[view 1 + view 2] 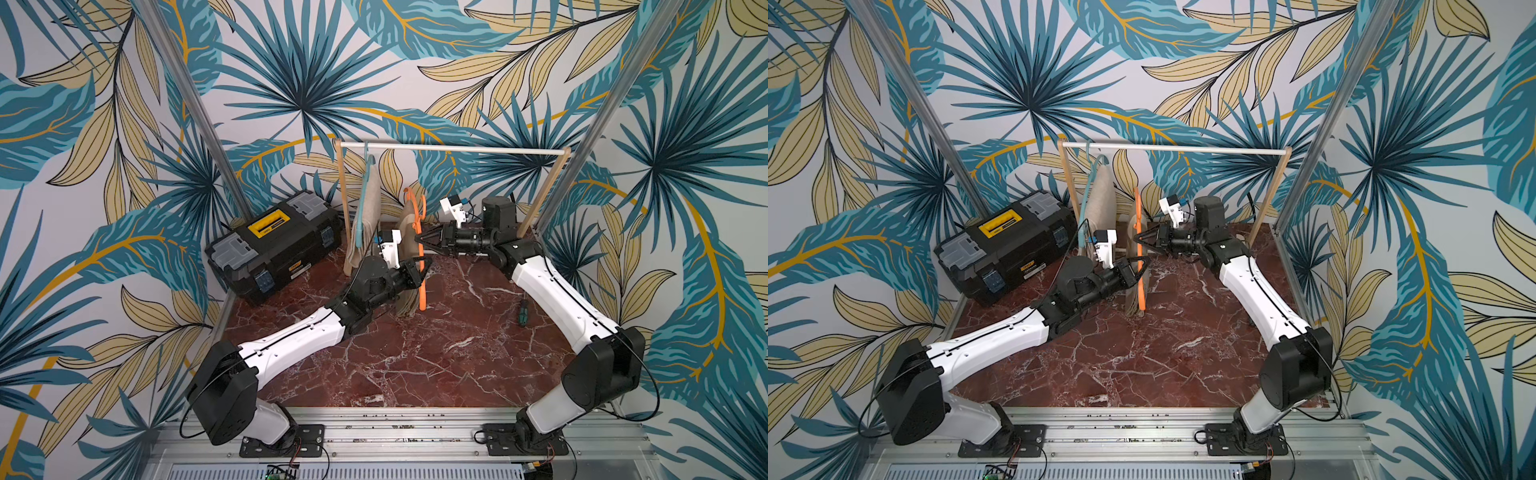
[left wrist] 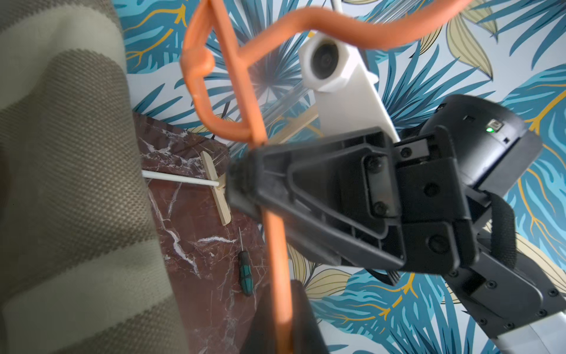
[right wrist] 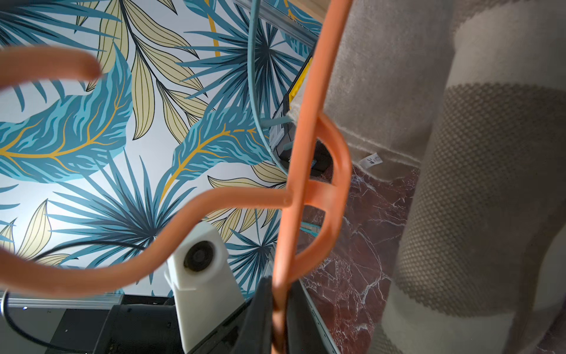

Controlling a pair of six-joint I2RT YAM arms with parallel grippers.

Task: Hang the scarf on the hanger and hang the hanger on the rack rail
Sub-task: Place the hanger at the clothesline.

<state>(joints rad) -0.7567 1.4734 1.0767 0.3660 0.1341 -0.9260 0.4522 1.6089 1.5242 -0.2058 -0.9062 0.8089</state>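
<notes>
An orange hanger [image 1: 421,286] stands upright above the marble table, in front of the rack, with a beige striped scarf [image 1: 408,301] draped over it and hanging to the tabletop. My left gripper [image 1: 424,266] is shut on the hanger's bar low down; the left wrist view shows that bar [image 2: 275,260] pinched between the jaws [image 2: 283,321]. My right gripper [image 1: 417,240] is shut on the same hanger higher up, with the bar [image 3: 301,153] running out of its jaws [image 3: 278,312]. The scarf [image 3: 490,184] hangs close beside them.
On the white rail of a wooden rack [image 1: 457,148] hangs a teal hanger [image 1: 365,199] carrying a plain beige cloth [image 1: 372,208]. A black and yellow toolbox [image 1: 274,245] sits at the back left. A green-handled screwdriver [image 1: 521,313] lies at the table's right.
</notes>
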